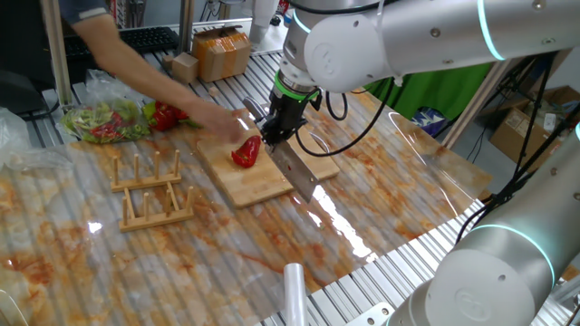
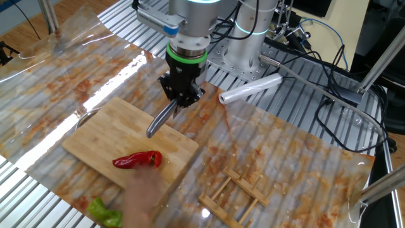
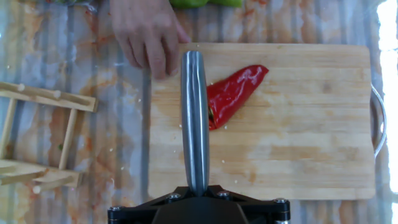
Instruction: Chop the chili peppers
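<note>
One whole glossy red chili pepper (image 1: 246,151) lies on the wooden cutting board (image 1: 272,181). It also shows in the other fixed view (image 2: 136,159) and the hand view (image 3: 233,93). My gripper (image 1: 283,122) is shut on the handle of a steel knife (image 3: 194,118). The handle's end hangs over the board, just beside the pepper's stem end and above it. A person's hand (image 3: 146,31) rests at the board's edge next to the pepper.
A wooden rack (image 1: 154,190) stands on the stained plastic sheet beside the board. A bag of red and green peppers (image 1: 113,119) lies at the back left. A plastic roll (image 2: 250,88) lies near the arm's base. Cardboard boxes (image 1: 222,52) are behind.
</note>
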Controlling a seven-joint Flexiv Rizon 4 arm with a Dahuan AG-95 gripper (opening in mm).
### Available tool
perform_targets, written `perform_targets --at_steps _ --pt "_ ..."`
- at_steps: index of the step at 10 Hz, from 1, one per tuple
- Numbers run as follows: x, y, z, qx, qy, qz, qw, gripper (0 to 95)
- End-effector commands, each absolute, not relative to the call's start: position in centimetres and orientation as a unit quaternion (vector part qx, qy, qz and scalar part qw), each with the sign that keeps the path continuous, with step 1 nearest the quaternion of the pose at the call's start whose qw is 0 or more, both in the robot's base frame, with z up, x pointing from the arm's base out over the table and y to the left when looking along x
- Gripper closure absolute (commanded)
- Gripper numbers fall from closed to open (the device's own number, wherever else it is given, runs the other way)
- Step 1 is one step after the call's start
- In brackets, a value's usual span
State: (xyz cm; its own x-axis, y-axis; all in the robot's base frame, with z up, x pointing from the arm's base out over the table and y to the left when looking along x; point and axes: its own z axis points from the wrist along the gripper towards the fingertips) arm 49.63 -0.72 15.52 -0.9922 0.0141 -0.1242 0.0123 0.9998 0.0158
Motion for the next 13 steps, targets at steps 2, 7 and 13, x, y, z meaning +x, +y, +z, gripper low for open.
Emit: perform_targets --at_steps 2,7,13 --pt "49.5 -1.0 15.6 -0.009 0.997 -0.001 0.071 95.0" --pt "48.6 -1.2 16.0 -0.015 0.998 -0.003 0.069 95.0" --pt "47.0 -0.6 16.6 -0.005 0.998 -0.002 0.056 95.0"
